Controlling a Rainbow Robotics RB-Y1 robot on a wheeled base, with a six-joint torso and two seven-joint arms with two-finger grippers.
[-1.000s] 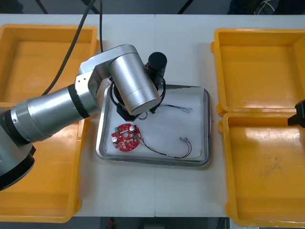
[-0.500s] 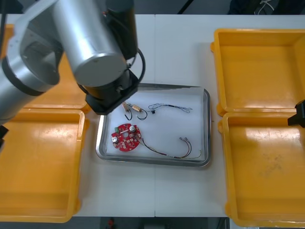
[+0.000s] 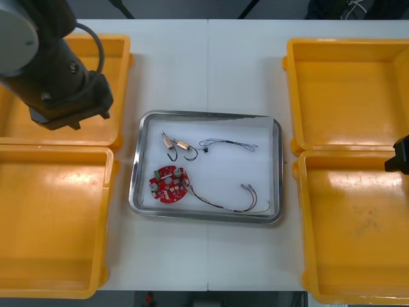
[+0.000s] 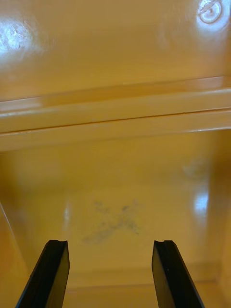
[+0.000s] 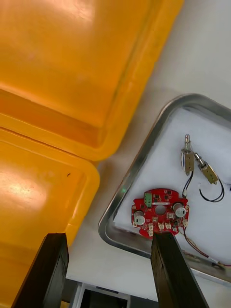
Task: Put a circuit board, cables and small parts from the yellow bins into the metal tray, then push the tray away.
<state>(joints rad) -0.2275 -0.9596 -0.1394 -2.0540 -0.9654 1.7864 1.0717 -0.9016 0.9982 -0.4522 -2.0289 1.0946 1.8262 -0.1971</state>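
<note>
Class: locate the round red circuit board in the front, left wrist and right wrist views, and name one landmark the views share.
Front view: the circuit board lies in the near-left corner of the metal tray.
Left wrist view: the circuit board lies in the tray's corner beside the left yellow bins.
Right wrist view: not in it; that camera looks into a right-side yellow bin.
Shared landmark: the small metal parts next to the board, also in the left wrist view.

Metal tray [image 3: 206, 116]: bright polished rim, reflective, with a matt white floor, possibly a paper liner; yellow bins [image 3: 348, 89]: smooth glossy plastic throwing highlights, one floor marked by a dull grey scuff; table [image 3: 211, 64]: light, smooth, matt surface.
</note>
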